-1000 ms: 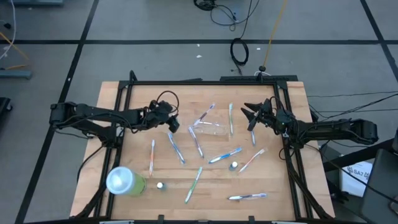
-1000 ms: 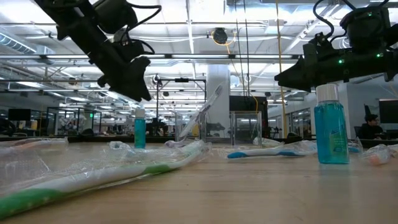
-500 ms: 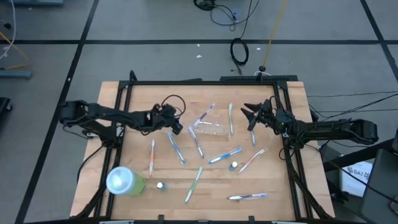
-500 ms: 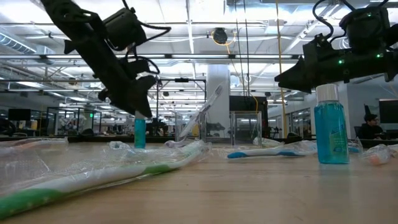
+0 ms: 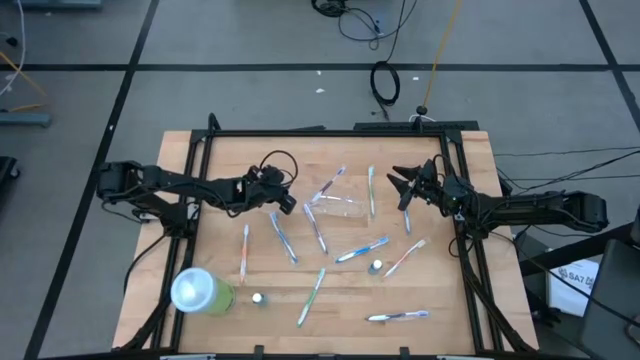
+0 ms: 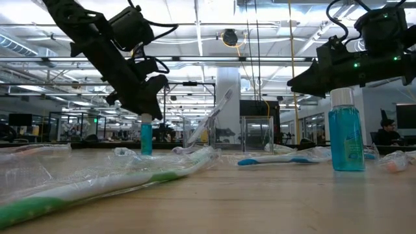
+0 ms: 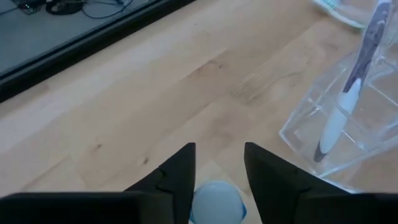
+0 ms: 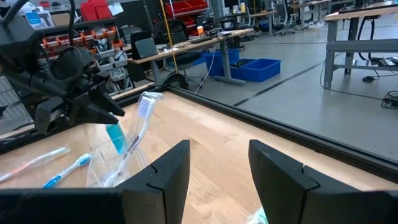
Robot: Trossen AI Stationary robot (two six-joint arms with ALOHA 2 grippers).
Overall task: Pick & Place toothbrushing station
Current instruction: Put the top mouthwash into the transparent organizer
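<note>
Lowered since the earlier frame, the left gripper point(image 7: 217, 180) straddles a blue tube's white cap point(image 7: 215, 200), jaws narrowing, contact not yet clear. Right of it the clear cup point(image 5: 338, 207) holds one toothbrush point(image 7: 348, 99); the right gripper point(image 8: 217, 171) waits open. Centre the cap before closing fully.

Large open robotics lab, grey floor tiles point(image 5: 250, 40), loose cables point(image 5: 350, 15), workbenches point(image 8: 186, 50), blue bins point(image 8: 249, 67), ceiling strip lights point(image 6: 195, 19)
</note>
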